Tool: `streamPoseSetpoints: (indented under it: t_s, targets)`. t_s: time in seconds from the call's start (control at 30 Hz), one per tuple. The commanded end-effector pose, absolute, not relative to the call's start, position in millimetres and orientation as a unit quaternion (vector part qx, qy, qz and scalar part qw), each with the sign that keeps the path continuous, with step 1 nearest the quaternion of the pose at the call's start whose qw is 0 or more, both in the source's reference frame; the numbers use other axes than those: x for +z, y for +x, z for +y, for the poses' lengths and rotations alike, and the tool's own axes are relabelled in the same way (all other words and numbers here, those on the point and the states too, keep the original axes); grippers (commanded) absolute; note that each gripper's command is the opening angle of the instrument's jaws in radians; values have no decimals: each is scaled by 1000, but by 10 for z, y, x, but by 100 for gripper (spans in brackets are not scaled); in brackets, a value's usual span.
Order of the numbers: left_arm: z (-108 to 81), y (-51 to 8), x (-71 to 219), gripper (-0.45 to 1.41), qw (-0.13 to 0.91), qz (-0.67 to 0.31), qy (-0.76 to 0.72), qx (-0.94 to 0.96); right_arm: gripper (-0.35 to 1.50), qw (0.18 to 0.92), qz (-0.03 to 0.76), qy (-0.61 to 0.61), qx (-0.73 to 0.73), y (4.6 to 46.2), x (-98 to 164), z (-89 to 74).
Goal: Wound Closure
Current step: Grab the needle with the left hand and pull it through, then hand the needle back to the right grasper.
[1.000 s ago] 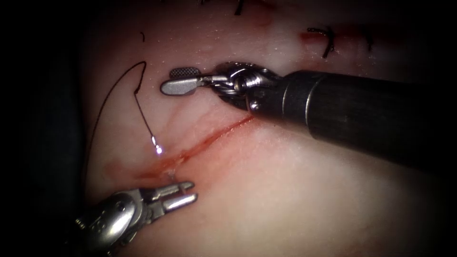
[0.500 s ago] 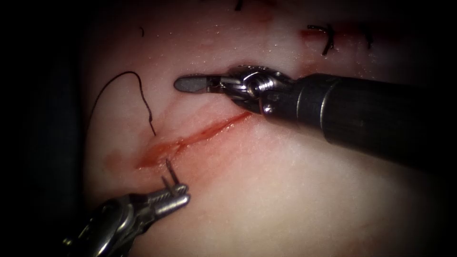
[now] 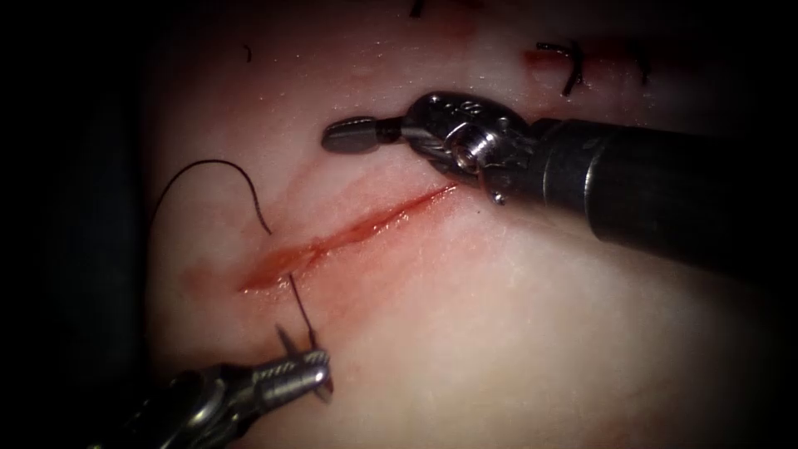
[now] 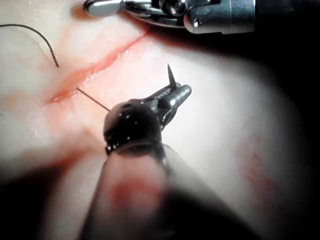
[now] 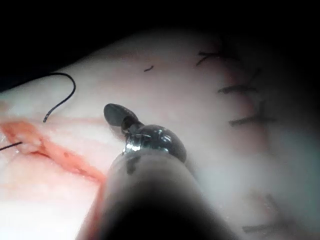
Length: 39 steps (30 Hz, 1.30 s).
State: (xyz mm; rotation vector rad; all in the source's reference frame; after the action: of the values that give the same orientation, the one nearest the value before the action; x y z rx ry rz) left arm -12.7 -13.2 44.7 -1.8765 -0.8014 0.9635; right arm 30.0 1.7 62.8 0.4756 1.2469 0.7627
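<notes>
The cut (image 3: 357, 226) runs slantwise across the tissue (image 3: 515, 333), with red fluid along it. My left tool (image 3: 320, 370) is shut on the curved needle (image 3: 283, 337), which is out of the tissue just below the cut's left end. The needle's tip (image 4: 170, 74) sticks up past the jaws. Dark thread (image 3: 301, 308) runs from the cut to the needle. Its other stretch loops over the tissue left of the cut (image 3: 212, 164) and enters near the edge. My right tool (image 3: 349, 135) hovers above the cut's upper end, shut and holding nothing. It also appears in its own wrist view (image 5: 116, 114).
Finished dark stitches (image 3: 569, 71) cross an earlier cut at the back right, seen as a row (image 5: 245, 120) in the right wrist view. A short cut end of thread (image 3: 247, 52) lies at the upper left. The right tool's shaft (image 3: 665, 199) spans the right side.
The right tool's jaws have shut and it has moved slightly up and right. The left tool has drawn the needle out below the cut, pulling thread through; the loop on the left has shrunk.
</notes>
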Motion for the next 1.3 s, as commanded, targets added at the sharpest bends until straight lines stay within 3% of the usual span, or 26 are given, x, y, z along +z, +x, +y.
streamPoseSetpoints:
  t_s: [0.03, 0.2, 0.23, 0.3, 0.33, 0.47, 0.63, 0.7, 0.83, 0.93, 0.97, 1.03, 1.07, 1.17, 1.23, 1.3]
  targets:
    - [-124, -131, 441, -35, 404, -303, -762, 405, -35, 719, 565, 218, 342, 307, 629, 20]
    - [-96, -125, 406, -35, 321, -219, -794, 467, -28, 712, 568, 268, 313, 306, 631, 27]
    - [-91, -123, 401, -35, 310, -206, -796, 477, -1, 712, 569, 272, 308, 306, 631, 28]
    - [-79, -120, 392, -35, 287, -179, -799, 497, 10, 712, 570, 279, 300, 305, 632, 28]
    - [-71, -117, 385, -35, 271, -158, -797, 515, 31, 712, 570, 283, 295, 305, 632, 27]
    - [-52, -109, 374, -35, 233, -122, -791, 552, 53, 712, 571, 289, 288, 305, 631, 27]
    - [-24, -96, 358, -35, 195, -63, -769, 605, 34, 716, 567, 294, 283, 302, 632, 27]
    - [-14, -92, 354, -35, 188, -41, -763, 617, -23, 716, 565, 291, 288, 299, 631, 24]
    - [-4, -91, 356, -35, 164, -2, -737, 655, -31, 700, 550, 315, 330, 294, 628, 22]
    - [-8, -96, 367, -35, 146, 26, -706, 693, 0, 680, 532, 347, 367, 291, 623, 23]
    - [-12, -100, 376, -35, 139, 38, -686, 713, 29, 669, 524, 361, 384, 290, 620, 23]
    - [-20, -107, 389, -35, 120, 61, -658, 741, 42, 650, 510, 384, 412, 290, 615, 23]
    - [-23, -110, 396, -35, 111, 70, -645, 753, 58, 623, 487, 415, 450, 291, 613, 24]
    - [-34, -118, 417, -35, 71, 108, -600, 789, 64, 596, 468, 442, 481, 293, 605, 22]
    - [-40, -122, 432, -35, 53, 127, -576, 806, 108, 591, 470, 446, 481, 296, 601, 18]
    - [-44, -125, 446, -35, 37, 147, -555, 818, 121, 577, 458, 461, 495, 298, 598, 16]
